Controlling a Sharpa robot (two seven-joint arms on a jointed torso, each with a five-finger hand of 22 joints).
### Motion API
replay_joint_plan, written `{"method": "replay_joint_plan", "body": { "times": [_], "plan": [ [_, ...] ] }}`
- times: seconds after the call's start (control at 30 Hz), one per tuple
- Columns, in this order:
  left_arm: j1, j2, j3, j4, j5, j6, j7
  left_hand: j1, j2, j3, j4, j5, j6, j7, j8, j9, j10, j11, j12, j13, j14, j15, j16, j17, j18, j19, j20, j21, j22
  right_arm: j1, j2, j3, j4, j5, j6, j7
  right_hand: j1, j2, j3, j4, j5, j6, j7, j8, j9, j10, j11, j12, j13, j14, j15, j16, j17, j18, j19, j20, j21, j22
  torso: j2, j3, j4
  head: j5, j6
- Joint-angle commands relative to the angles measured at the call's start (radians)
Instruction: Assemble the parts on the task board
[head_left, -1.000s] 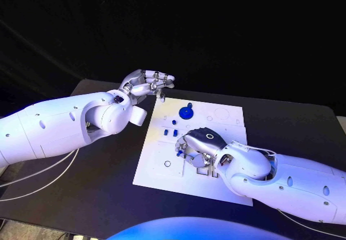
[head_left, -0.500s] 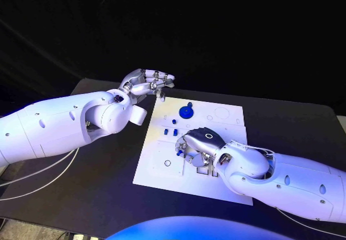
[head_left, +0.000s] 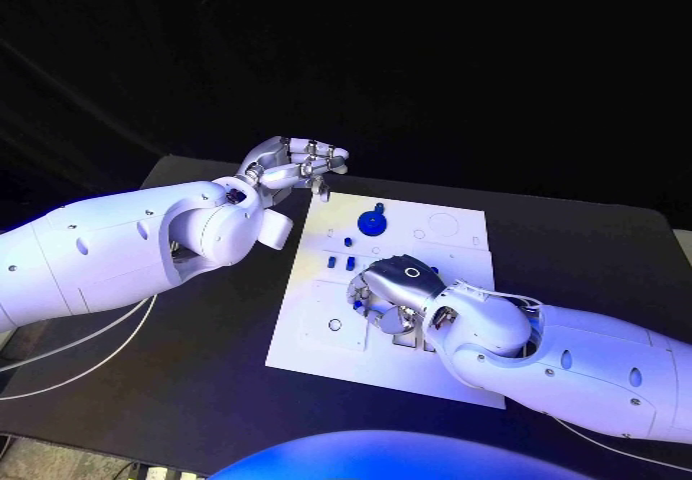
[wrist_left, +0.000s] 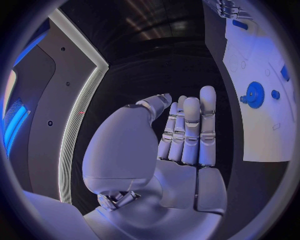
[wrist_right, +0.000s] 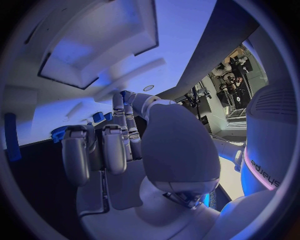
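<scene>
From where I stand the job looks barely begun. The task board (head_left: 325, 340) lies flat in the middle of the bench (head_left: 173, 390), and most of its cut-outs and round holes show bare white. A round blue part (head_left: 374, 224) sits near the board's far edge, two small blue parts (head_left: 340, 263) stand side by side a little nearer the middle, a tiny blue peg (head_left: 349, 243) lies between them and the round one, and one slim blue piece (head_left: 322, 196) lies beside the right hand.

The right robot hand (head_left: 392, 296) is down over the middle of the board, fingers curled toward the rectangular recesses; a fleck of blue shows at its fingertips (wrist_right: 125, 95) in the wrist view (I can't tell whether it is pinching a part or merely touching one). The left robot hand (head_left: 296, 165) hangs beyond the board's far corner, fingers straight and close together, holding nothing.

My guess is that one part is being seated now, and the rest still wait for their places.
</scene>
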Motion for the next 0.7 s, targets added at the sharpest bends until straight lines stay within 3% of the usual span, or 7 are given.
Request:
{"method": "replay_joint_plan", "body": {
  "times": [0.03,0.2,0.3,0.43,0.57,0.7],
  "plan": [
    [0.001,0.001,0.001,0.004,0.005,0.016,0.002,-0.001,0.006,-0.003,-0.002,-0.002,-0.004,0.000,0.007,0.001,-0.007,0.002,0.004,0.002,-0.006,0.000,-0.005,-0.001,0.006,0.000,0.005,-0.004,-0.001,-0.002,0.005,-0.002,-0.002,-0.024,0.042,-0.007,-0.008,0.002,-0.002,-0.006,-0.005,0.005,-0.003,0.003,0.002,0.000,-0.002,-0.007,0.000,0.067,-0.004,0.003,0.100,-0.018,0.077,-0.008,-0.005,0.228,0.000,-0.0006,-0.0005,0.001,-0.002],
    [0.001,0.001,0.001,0.004,0.005,0.015,0.001,-0.001,0.006,-0.003,-0.002,-0.002,-0.004,0.000,0.007,0.001,-0.007,0.002,0.004,0.002,-0.006,0.000,-0.005,-0.001,0.006,0.000,0.005,-0.004,-0.001,-0.002,0.006,-0.003,-0.006,-0.022,0.048,-0.012,-0.043,-0.014,-0.005,-0.001,-0.018,-0.030,0.010,-0.018,-0.004,-0.025,0.009,-0.028,-0.006,0.065,0.005,-0.002,0.093,-0.016,0.072,-0.003,-0.019,0.222,-0.001,-0.0007,-0.0009,0.001,-0.002],
    [0.001,0.000,0.001,0.004,0.005,0.014,-0.001,-0.001,0.006,-0.003,-0.002,-0.002,-0.004,0.000,0.007,0.001,-0.007,0.002,0.004,0.002,-0.006,0.000,-0.005,-0.001,0.006,0.000,0.005,-0.004,-0.001,-0.002,0.001,-0.003,-0.004,-0.024,0.029,-0.019,-0.070,-0.039,-0.004,0.006,-0.026,-0.077,0.030,-0.050,-0.017,-0.054,0.026,-0.042,-0.013,0.063,0.019,-0.007,0.084,-0.011,0.064,0.007,-0.043,0.213,-0.001,0.0000,-0.0008,0.002,-0.001],
    [0.001,0.000,0.001,0.004,0.005,0.014,-0.002,-0.001,0.007,-0.003,-0.002,-0.002,-0.005,0.000,0.008,0.002,-0.009,0.001,0.006,0.003,-0.006,0.000,-0.005,-0.002,0.006,0.000,0.005,-0.005,-0.001,-0.002,-0.009,-0.003,0.002,-0.030,-0.013,-0.030,-0.094,-0.068,-0.008,0.011,-0.035,-0.109,0.044,-0.077,-0.029,-0.098,0.042,-0.045,-0.022,0.054,0.032,-0.026,0.058,0.000,0.045,0.020,-0.097,0.191,-0.001,0.0004,-0.0012,0.001,0.001],
    [0.001,0.000,0.001,0.003,0.005,0.014,-0.002,-0.001,0.007,-0.003,-0.002,-0.002,-0.005,0.000,0.008,0.002,-0.009,0.001,0.006,0.003,-0.006,0.000,-0.005,-0.002,0.006,0.000,0.005,-0.005,-0.001,-0.002,-0.027,-0.002,0.020,-0.033,-0.063,-0.034,-0.108,-0.084,-0.026,0.014,-0.038,-0.125,0.049,-0.095,-0.037,-0.135,0.049,-0.040,-0.031,0.044,0.038,-0.044,0.034,0.011,0.028,0.028,-0.146,0.170,-0.001,0.0012,-0.0013,-0.001,0.004],
    [0.001,-0.001,0.001,0.002,0.005,0.015,-0.003,-0.001,0.007,-0.003,-0.002,-0.002,-0.005,0.000,0.008,0.002,-0.009,0.001,0.006,0.003,-0.006,0.000,-0.005,-0.002,0.006,0.000,0.005,-0.005,-0.001,-0.001,-0.057,0.001,0.053,-0.034,-0.100,-0.035,-0.113,-0.086,-0.044,0.017,-0.032,-0.124,0.044,-0.099,-0.039,-0.143,0.047,-0.033,-0.032,0.044,0.037,-0.044,0.034,0.012,0.027,0.029,-0.152,0.167,-0.001,0.0017,-0.0028,-0.004,0.008]
  ]
}}
